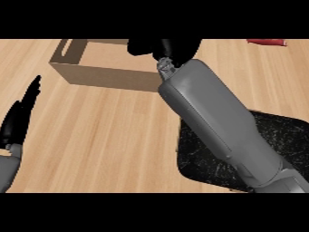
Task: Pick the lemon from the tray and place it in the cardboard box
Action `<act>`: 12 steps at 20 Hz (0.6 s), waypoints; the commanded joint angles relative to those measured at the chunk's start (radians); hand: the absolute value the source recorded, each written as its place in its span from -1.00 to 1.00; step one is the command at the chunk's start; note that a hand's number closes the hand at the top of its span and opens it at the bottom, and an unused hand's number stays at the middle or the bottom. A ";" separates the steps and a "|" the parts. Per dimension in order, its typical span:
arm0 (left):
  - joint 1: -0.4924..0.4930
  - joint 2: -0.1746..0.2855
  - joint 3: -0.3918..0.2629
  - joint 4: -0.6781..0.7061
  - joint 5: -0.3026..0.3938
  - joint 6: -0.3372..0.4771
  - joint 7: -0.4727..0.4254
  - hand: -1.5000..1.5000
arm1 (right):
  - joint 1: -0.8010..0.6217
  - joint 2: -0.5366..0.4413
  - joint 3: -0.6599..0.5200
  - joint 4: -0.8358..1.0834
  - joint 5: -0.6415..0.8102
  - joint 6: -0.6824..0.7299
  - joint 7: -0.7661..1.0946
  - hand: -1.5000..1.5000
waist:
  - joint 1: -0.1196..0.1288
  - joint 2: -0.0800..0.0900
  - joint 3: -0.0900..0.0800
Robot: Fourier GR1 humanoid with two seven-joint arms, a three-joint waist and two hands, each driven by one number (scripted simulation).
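Two hands of mine show over a pale wooden counter, seen steeply from above. Nearest, at the lower left, my left hand rests open, its black fingers straight, close together and pointing away from me, holding nothing.

To the right of those fingers and about level with them, across a stretch of bare wood, lies a black speckled tray. My grey right forearm crosses the tray's middle on a slant and hides some of it.

Beyond my left fingertips and a little to their right stands the cardboard box. It is open at the top, with a handle slot cut in its left wall. Its near wall faces me.

My right hand is a dark shape at the far right end of the box, over its rim. I cannot tell whether it is open or closed, or whether it is above the box or inside it.

I cannot see the lemon, so I cannot tell whether it is hidden by that hand or by my forearm.

Farthest off, well to the right of my right hand, a small red thing shows at the counter's far edge, too cut off to name.
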 commanded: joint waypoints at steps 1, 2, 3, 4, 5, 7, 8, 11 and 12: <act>-0.046 0.002 0.003 0.013 0.000 -0.013 0.004 0.00 | -0.087 0.010 -0.041 0.170 -0.046 -0.140 0.099 1.00 | 0.012 0.013 0.000; -0.040 -0.006 -0.005 0.014 -0.005 -0.010 -0.006 0.00 | -0.106 0.010 -0.081 0.198 -0.056 -0.150 0.078 1.00 | 0.009 0.014 0.000; -0.033 -0.013 -0.020 0.008 -0.011 -0.013 0.005 0.00 | -0.138 0.010 -0.097 0.227 -0.063 -0.147 0.088 1.00 | 0.020 0.014 0.000; -0.034 -0.010 -0.006 0.031 -0.007 -0.010 -0.019 0.00 | -0.123 0.010 -0.079 0.267 -0.060 -0.183 0.073 1.00 | 0.021 0.017 -0.001; -0.050 -0.015 -0.007 0.029 -0.017 0.005 0.002 0.00 | -0.128 0.010 -0.097 0.299 -0.063 -0.201 0.047 1.00 | 0.020 0.020 0.000; -0.037 -0.027 -0.018 0.026 -0.021 0.006 -0.010 0.00 | -0.147 0.010 -0.123 0.353 -0.073 -0.225 0.047 1.00 | 0.025 0.019 0.000; -0.062 -0.014 -0.016 0.013 -0.015 -0.012 0.019 0.00 | -0.154 0.010 -0.129 0.405 -0.071 -0.198 0.035 1.00 | 0.031 0.022 0.000; -0.042 -0.035 -0.024 0.010 -0.022 0.007 -0.001 0.00 | -0.144 0.010 -0.189 0.451 -0.078 -0.287 0.042 1.00 | 0.037 0.028 0.001; -0.052 -0.022 -0.016 0.017 -0.015 -0.007 -0.001 0.00 | -0.137 0.010 -0.200 0.463 -0.106 -0.306 0.041 -1.00 | 0.039 0.027 0.001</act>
